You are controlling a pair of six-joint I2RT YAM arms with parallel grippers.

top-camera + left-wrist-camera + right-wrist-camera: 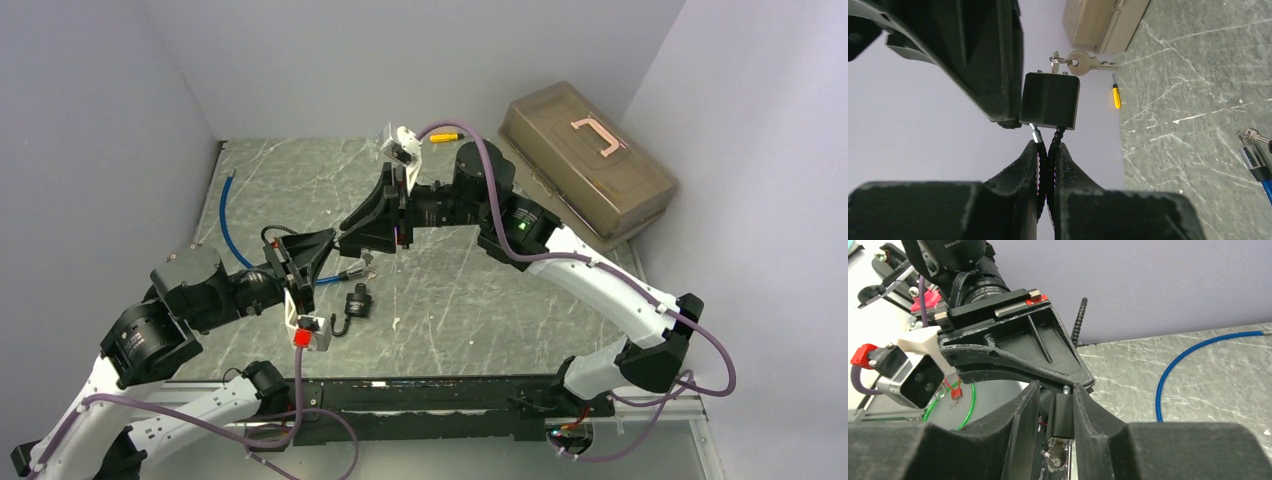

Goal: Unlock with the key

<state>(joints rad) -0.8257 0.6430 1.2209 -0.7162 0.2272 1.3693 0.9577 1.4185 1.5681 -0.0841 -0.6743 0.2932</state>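
The left tool (1047,150) is pressed together on the thin black cable shackle (1058,135) of the small black block padlock (1050,100), held off the grey marbled counter (1198,125) just beyond its tips. The right tool (1057,390) brackets the lock body; I cannot tell whether it grips. A silver key (1088,62) on a ring hangs at the far end. The shackle looks still seated, so the turn seems left to do.

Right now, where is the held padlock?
Centre of the left wrist view: the padlock sits mid-air between both hands, right hand bracketing its body, left hand pinching its cable.
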